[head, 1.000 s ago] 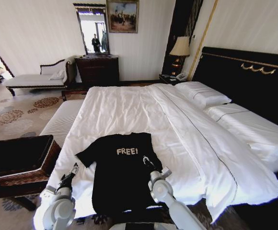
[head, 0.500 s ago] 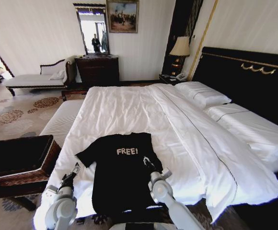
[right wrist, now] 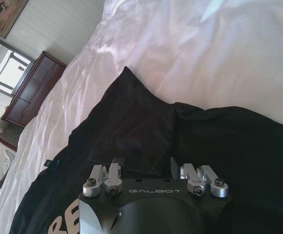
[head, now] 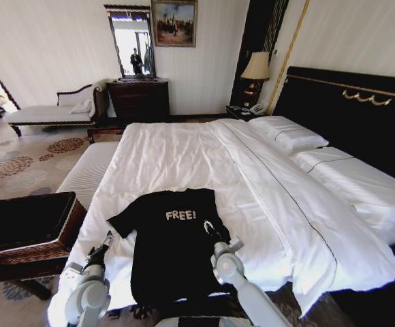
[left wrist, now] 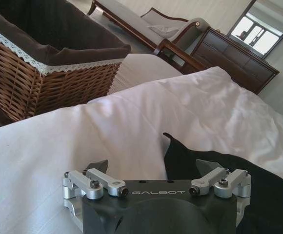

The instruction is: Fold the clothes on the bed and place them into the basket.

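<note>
The black T-shirt (head: 174, 248) with white "FREE!" lettering lies flat near the foot of the white bed (head: 184, 157). Its left sleeve (head: 120, 221) is spread out, and the right sleeve (right wrist: 131, 131) is folded inward onto the chest. My left gripper (head: 106, 240) hovers low over the duvet just outside the left sleeve (left wrist: 180, 156), open, with nothing between its fingers (left wrist: 98, 166). My right gripper (head: 210, 230) sits low over the shirt's right side (right wrist: 219, 141), just short of the folded sleeve. The dark woven basket (head: 27, 228) stands on a bench left of the bed.
A cream striped bench (head: 88, 170) runs along the bed's left side beyond the basket (left wrist: 44, 73). Pillows (head: 289, 133) and the black headboard (head: 361, 116) are at the right. A chaise (head: 48, 112), dresser (head: 139, 99) and lamp (head: 257, 68) line the far wall.
Both arms have shifted only slightly; the left wrist has edged a little to the right. The shirt lies as before.
</note>
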### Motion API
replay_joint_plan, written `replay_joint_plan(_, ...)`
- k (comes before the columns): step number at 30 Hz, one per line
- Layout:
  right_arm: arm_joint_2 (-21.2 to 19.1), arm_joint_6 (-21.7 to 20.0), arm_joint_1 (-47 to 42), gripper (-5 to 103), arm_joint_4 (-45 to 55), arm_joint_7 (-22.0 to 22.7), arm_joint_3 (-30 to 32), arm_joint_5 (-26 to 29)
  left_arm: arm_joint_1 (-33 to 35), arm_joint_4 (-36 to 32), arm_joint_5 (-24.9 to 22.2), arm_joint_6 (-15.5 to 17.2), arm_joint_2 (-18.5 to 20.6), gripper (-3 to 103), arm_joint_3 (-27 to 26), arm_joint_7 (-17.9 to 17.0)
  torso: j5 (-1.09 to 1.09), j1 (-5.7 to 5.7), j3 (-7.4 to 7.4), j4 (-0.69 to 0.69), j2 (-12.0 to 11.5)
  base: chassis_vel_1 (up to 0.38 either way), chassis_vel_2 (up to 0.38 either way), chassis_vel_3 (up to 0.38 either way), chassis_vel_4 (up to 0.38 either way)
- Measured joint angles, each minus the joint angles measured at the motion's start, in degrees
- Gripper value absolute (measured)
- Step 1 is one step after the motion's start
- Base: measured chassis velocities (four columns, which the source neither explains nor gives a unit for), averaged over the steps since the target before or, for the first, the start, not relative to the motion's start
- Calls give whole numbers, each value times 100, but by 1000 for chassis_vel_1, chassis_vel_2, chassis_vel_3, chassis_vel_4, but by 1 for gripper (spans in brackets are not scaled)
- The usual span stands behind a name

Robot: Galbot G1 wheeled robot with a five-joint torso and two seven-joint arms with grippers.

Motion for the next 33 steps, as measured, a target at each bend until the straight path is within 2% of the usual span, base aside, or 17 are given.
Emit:
replay_joint_plan(1, 1, 0, 9, 50, 0, 0, -3, 0, -3, 5, 0, 0, -1, 100, 0, 0, 0, 0, 0, 0, 0, 0, 0, 0, 0)
replay_joint_plan(3, 0, 1, 20, 39, 3, 3, -11, 0, -9, 13, 0, 0, -3, 100, 0, -1, 0, 0, 0, 0, 0, 0, 0, 0, 0)
replay_joint_plan(4, 0, 1, 20, 39, 3, 3, -11, 0, -9, 13, 0, 0, -3, 100, 0, -1, 0, 0, 0, 0, 0, 0, 0, 0, 0)
replay_joint_plan(7, 1, 2, 19, 22, 19, 8, -32, -1, -21, 29, 0, 0, -6, 100, 0, -3, 0, 0, 0, 0, 0, 0, 0, 0, 0)
replay_joint_plan(9, 2, 2, 17, 22, 20, 10, -39, -5, -24, 33, 0, 0, -7, 100, -1, -3, 0, 0, 0, 0, 0, 0, 0, 0, 0)
replay_joint_plan(12, 13, 3, -1, 6, 19, 12, -55, -21, -27, 48, 0, 0, -8, 100, -2, -5, 0, 0, 0, 0, 0, 0, 0, 0, 0)
replay_joint_plan(13, 13, 4, -10, 4, 19, 12, -60, -30, -27, 50, 0, -1, -9, 100, -2, -5, 0, 0, 0, 0, 0, 0, 0, 0, 0)
replay_joint_plan(16, 13, 4, -39, 4, 20, 12, -70, -52, -27, 53, -1, -2, -9, 100, -3, -6, 0, 0, 0, 0, 0, 0, 0, 0, 0)
replay_joint_plan(17, 13, 5, -58, -1, 30, 13, -76, -62, -27, 54, -2, -2, -8, 100, -4, -7, 0, 0, 0, 0, 0, 0, 0, 0, 0)
replay_joint_plan(21, 13, 5, -111, 5, 79, 17, -92, -84, -30, 58, -5, -4, -2, 100, -8, -7, 0, 0, 0, 0, 0, 0, 0, 0, 0)
replay_joint_plan(28, 50, 7, -170, 2, 163, 18, -120, -155, -31, 57, -6, -5, 5, 100, 0, -8, 0, -1, 0, 0, 0, 0, 0, 0, 0)
replay_joint_plan(32, 69, 55, -198, 2, 205, 4, -135, -397, -29, 55, -5, -5, 20, 100, 1, -8, 0, -1, 0, 0, 0, 0, 0, 0, 0)
replay_joint_plan(33, 74, 64, -201, 7, 211, -16, -135, -443, -28, 57, -4, -5, 23, 100, 0, -8, 0, -1, 0, 0, 0, 0, 0, 0, 0)
